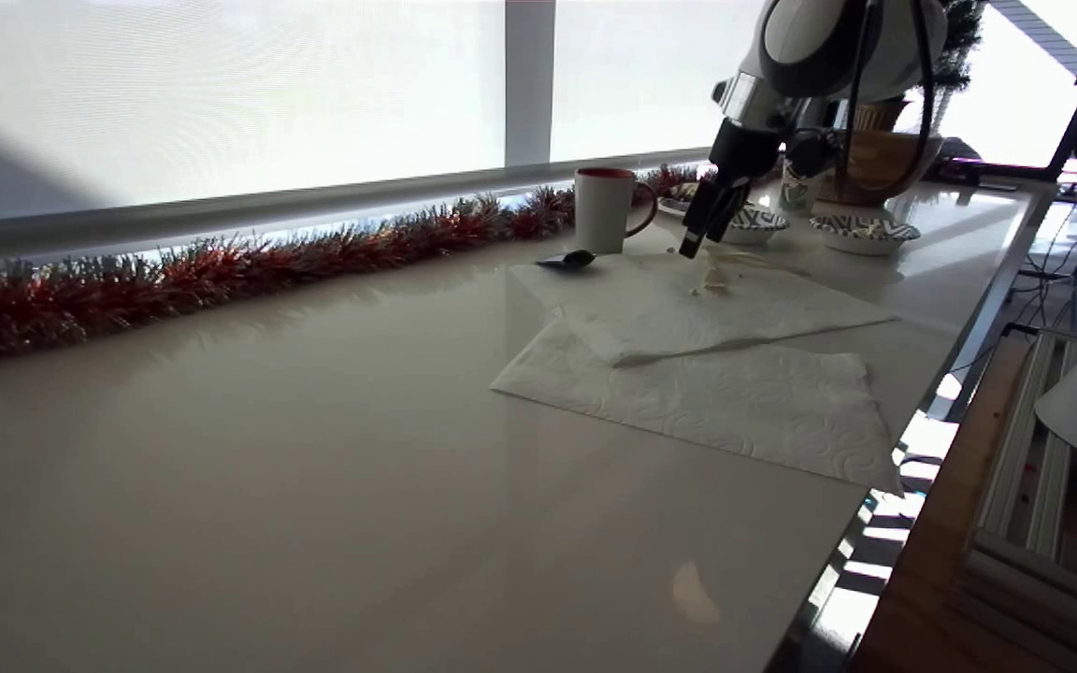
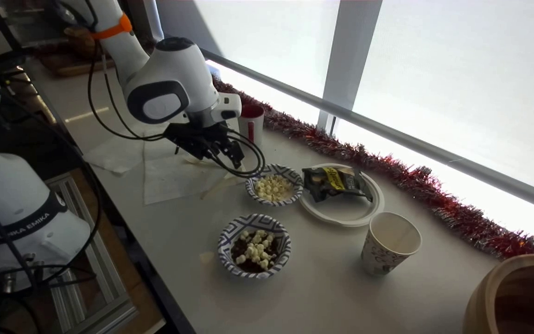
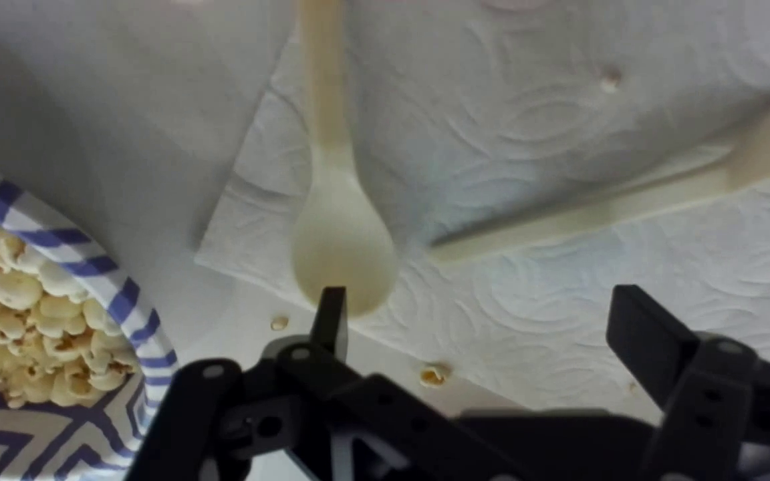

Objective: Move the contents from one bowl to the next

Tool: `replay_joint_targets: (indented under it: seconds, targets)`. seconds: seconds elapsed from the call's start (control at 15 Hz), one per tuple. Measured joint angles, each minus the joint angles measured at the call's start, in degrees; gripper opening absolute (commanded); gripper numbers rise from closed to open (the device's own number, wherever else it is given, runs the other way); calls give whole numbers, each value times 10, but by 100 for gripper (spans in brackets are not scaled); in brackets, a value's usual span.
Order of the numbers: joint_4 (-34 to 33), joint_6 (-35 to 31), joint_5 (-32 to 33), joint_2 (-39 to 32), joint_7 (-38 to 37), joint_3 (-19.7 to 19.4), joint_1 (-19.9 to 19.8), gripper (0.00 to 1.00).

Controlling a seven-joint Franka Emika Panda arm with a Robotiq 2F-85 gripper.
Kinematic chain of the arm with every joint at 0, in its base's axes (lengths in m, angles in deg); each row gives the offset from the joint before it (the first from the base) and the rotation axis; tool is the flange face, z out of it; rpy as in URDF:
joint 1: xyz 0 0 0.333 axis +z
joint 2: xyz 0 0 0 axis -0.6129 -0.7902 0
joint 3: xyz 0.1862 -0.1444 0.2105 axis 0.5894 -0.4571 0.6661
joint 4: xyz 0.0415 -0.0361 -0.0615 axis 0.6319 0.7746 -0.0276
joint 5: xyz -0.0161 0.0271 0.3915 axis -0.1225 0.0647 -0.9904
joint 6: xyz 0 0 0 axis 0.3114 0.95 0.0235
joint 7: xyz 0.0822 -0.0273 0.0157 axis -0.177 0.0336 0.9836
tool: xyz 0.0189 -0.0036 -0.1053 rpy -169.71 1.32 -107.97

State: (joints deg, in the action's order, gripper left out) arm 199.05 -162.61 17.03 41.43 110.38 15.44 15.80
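Popcorn (image 3: 37, 327) is what stands to end up scattered. It lies heaped in a patterned paper bowl (image 3: 124, 297) beside the hand (image 3: 485, 327), and also tops a dark layer (image 2: 251, 266) in a second patterned paper bowl (image 2: 253, 222), set apart from the first on the counter (image 2: 318, 292). Since both hold some, working in the wrong direction is one possible slip; first into second seems likelier to me.

The hand hovers over a paper towel (image 3: 525, 314), fingers spread wide, nothing gripped between them. In the wrist view one fingertip (image 3: 330, 314) overlaps the scoop of a pale spoon (image 3: 331, 157) — touching or not, I can't tell. If the spoon is wanted, that alignment is poor: going straight down could press the scoop's end and kick the handle up, and closing low could pinch up towel along with so thin a thing. Another pale utensil (image 3: 625, 207), its wide end cut off, lies near enough to be caught by mistake.

Should the first bowl be the target instead, its light paper wall would probably buckle under a firm squeeze. An exterior view adds a worry: the cable loop (image 2: 248, 175) shows close by that bowl's rim — depth uncertain — so a low swing might snag it and tip the lot.
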Motion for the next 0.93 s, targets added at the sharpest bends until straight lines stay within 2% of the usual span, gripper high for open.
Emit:
replay_joint_targets:
  seconds: [0.4,0.6,0.8,0.93]
  targets:
    - [-2,26,-76,-1,87,69,-117,100]
    - [-6,70,-146,4,163,105,-168,100]
    - [-9,122,-213,22,243,110,-197,100]
    - [-11,162,-226,39,273,97,-206,100]
